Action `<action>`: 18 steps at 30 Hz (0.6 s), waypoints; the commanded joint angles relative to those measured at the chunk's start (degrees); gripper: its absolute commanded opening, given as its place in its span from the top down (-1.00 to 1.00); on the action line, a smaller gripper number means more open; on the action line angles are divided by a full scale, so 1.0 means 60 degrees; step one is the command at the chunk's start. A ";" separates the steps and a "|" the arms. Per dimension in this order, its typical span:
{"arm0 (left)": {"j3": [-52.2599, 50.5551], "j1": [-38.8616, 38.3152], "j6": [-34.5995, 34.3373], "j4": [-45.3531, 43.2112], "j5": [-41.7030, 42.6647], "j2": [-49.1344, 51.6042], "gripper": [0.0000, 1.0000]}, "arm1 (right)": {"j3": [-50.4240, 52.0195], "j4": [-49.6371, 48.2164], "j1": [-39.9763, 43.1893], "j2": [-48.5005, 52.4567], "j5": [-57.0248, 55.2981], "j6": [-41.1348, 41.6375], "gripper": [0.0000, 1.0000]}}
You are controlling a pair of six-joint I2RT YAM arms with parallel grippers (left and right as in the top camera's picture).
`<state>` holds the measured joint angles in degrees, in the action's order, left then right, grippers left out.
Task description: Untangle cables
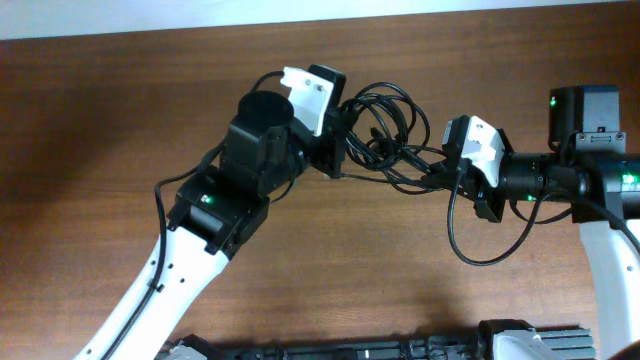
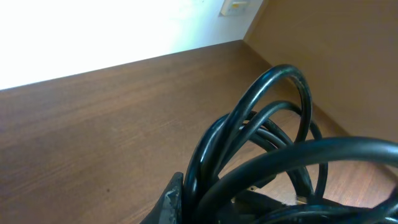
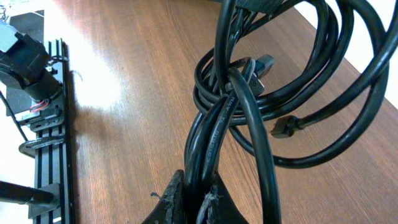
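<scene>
A tangle of black cables hangs between my two grippers above the wooden table. My left gripper is shut on the cable loops at the bundle's left side; in the left wrist view the loops rise right in front of the jaw. My right gripper is shut on cable strands at the bundle's right end. In the right wrist view its jaws pinch two or three strands, and two plug ends dangle within the loops.
A black rail with clamps runs along the table's near edge, also seen at the bottom of the overhead view. A thin black arm cable loops below the right wrist. A pale wall edge borders the far side.
</scene>
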<state>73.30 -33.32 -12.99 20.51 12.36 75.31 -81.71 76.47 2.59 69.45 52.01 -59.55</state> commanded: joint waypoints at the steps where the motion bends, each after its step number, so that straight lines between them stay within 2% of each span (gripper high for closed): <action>1: 0.0069 0.0867 -0.0186 0.0033 -0.1643 -0.0091 1.00 | -0.0098 0.0233 0.0007 -0.0463 0.0306 -0.0004 0.92; 18: 0.0069 0.1333 0.0280 0.0637 -0.2969 -0.0091 1.00 | -0.0098 0.0229 0.0011 -0.0463 0.0299 0.0004 0.92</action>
<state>73.30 -30.39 -14.20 24.25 11.94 75.20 -81.71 76.23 2.28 69.14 53.49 -59.57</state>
